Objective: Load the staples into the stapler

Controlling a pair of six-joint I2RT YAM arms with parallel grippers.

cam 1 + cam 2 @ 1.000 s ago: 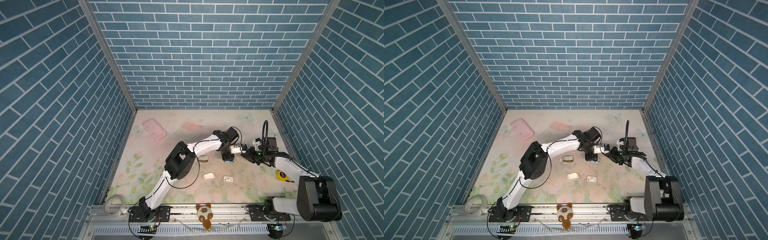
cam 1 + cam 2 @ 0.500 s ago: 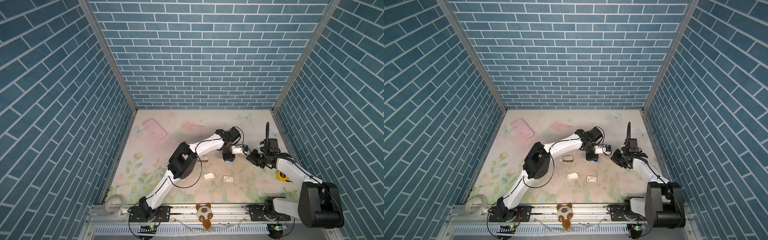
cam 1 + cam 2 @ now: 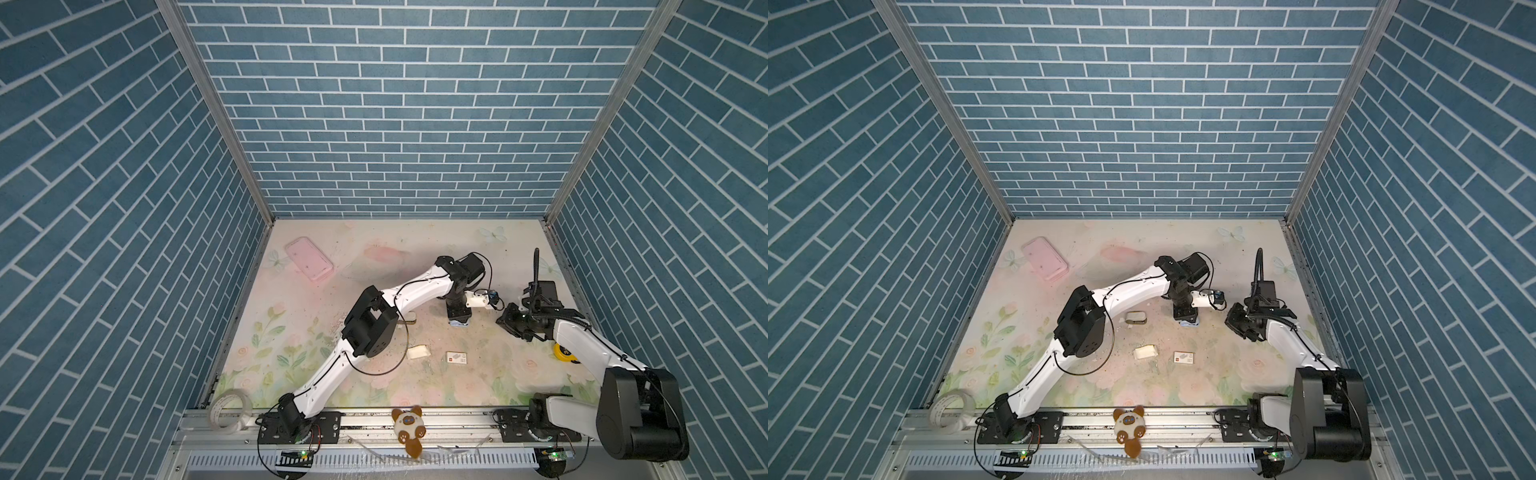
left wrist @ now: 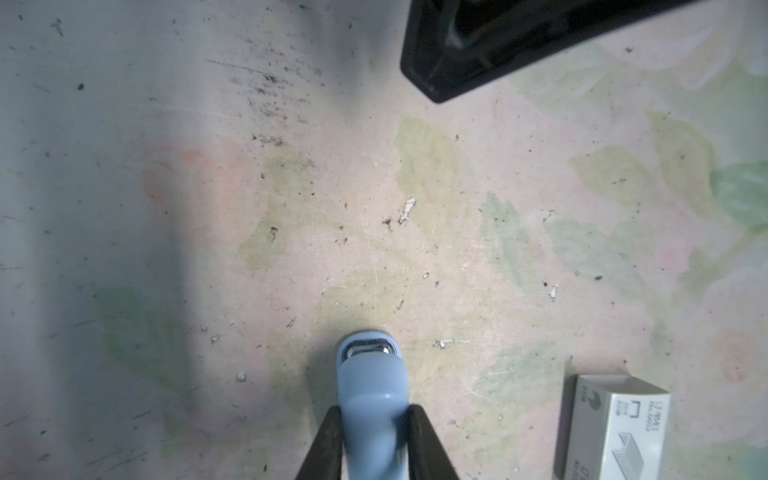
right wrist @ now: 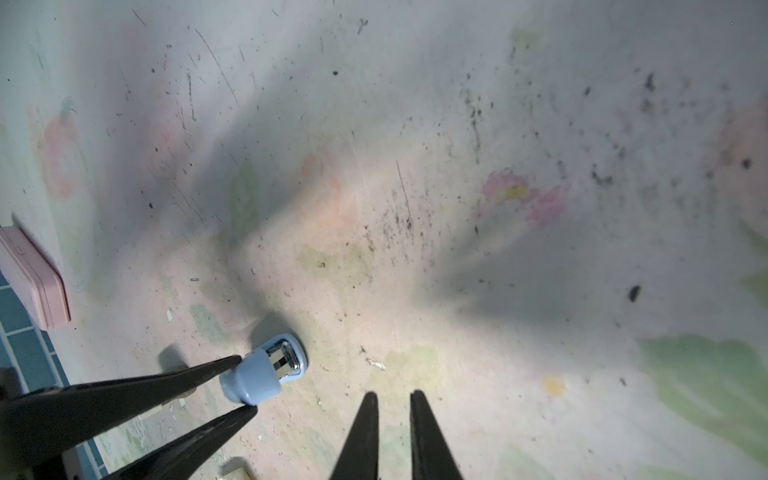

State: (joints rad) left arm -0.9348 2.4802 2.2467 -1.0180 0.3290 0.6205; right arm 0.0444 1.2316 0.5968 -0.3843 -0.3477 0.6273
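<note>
One stapler (image 4: 371,399), one sleeve (image 3: 456,358), one tray (image 3: 417,352)

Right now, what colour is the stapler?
The stapler is light blue; the left wrist view shows it best.

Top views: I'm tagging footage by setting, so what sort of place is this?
Probably a robot test cell, not a real room: brick-pattern walls close in three sides, a floral tabletop forms the floor, and the left arm and right arm are mounted on a front metal rail.
</note>
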